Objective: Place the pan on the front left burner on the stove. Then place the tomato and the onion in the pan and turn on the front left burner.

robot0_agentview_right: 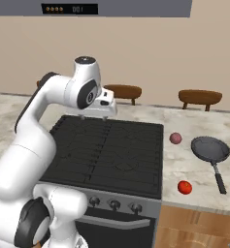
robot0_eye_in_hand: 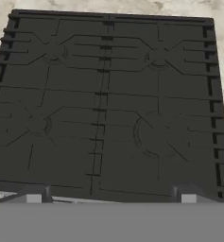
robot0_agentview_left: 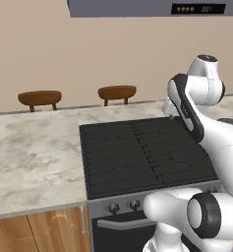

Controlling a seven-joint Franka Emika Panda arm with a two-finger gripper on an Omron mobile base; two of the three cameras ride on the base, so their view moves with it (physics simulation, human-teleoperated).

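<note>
Currently the gripper [robot0_agentview_right: 93, 116] hangs above the middle of the stove [robot0_agentview_right: 106, 150] with its jaws spread wide and nothing between them. Below and ahead of it lies the front left burner [robot0_eye_in_hand: 35, 125], bare. Well to the gripper's right, on the table [robot0_agentview_right: 194, 169], rest the onion [robot0_agentview_right: 175, 138], the pan [robot0_agentview_right: 211, 149] just beyond it, and the tomato [robot0_agentview_right: 185, 187] nearer the table's front edge.

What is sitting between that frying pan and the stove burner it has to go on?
The onion and the tomato. The pan rests on the counter right of the stove, with the onion and tomato near the stove's edge, between the pan and the stove. The front left burner is bare, and the open claw hovers above the grates.
</note>
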